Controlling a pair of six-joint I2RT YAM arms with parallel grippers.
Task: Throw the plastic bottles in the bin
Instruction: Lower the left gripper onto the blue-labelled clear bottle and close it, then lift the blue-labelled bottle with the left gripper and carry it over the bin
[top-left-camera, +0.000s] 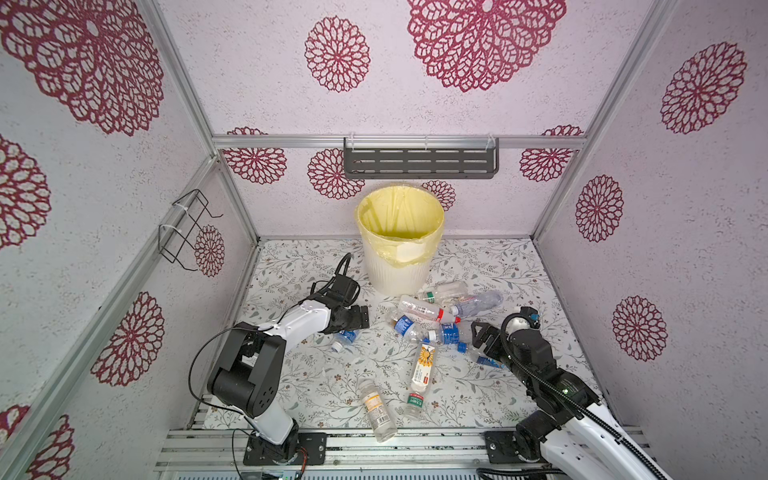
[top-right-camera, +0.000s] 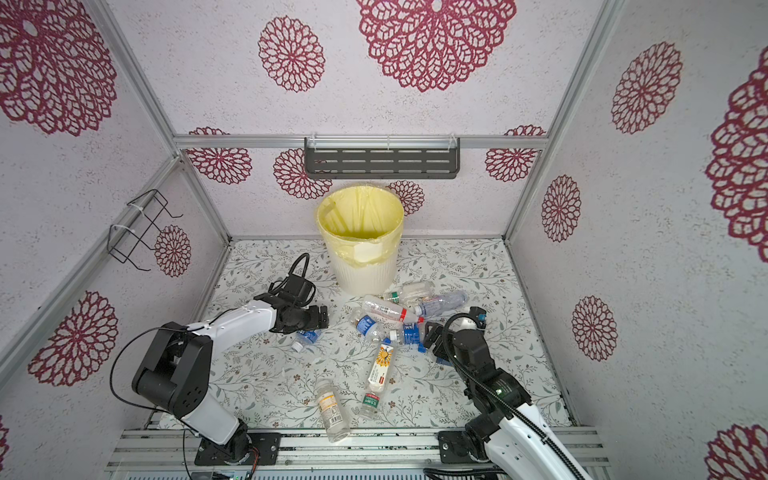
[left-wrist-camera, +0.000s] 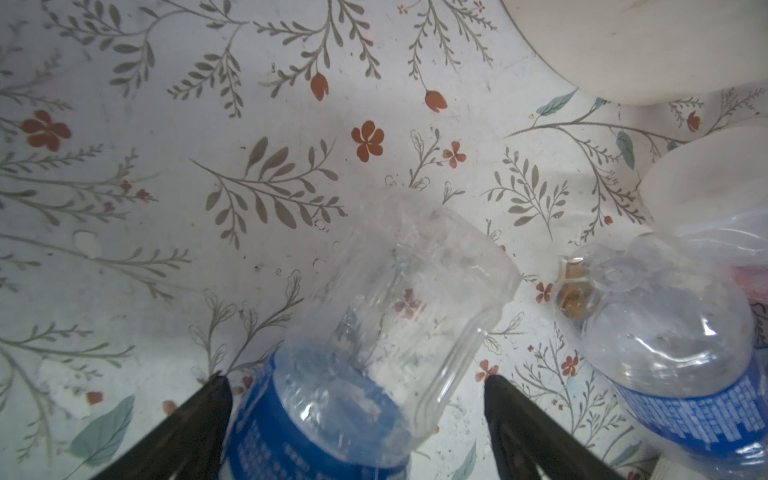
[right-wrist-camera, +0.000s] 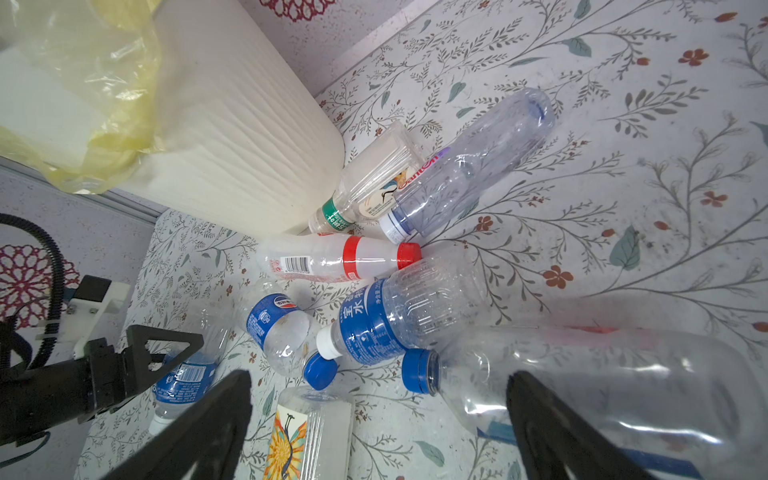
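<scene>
Left gripper (top-left-camera: 360, 318) reached low over the floor (top-left-camera: 316, 386), left of centre, jaws released, straddling a clear blue-labelled bottle (left-wrist-camera: 374, 316) lying flat; right gripper (right-wrist-camera: 378, 374) hung open over the plastic bottles (top-left-camera: 432, 316) heaped just below the bin (top-left-camera: 395, 274), upper centre; one blue label (right-wrist-camera: 365, 328) bore white Chinese characters.

The blue-label bottle (right-wrist-camera: 409, 316) shows a large white "水"; the round bluish clear bottle (right-wrist-camera: 374, 170) reads roughly "Ganten".

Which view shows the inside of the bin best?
Both top views: they look down into the bin, where only the yellow bag shows. The right wrist view shows its ribbed outer wall; the left wrist view, only a blurred edge.
</scene>
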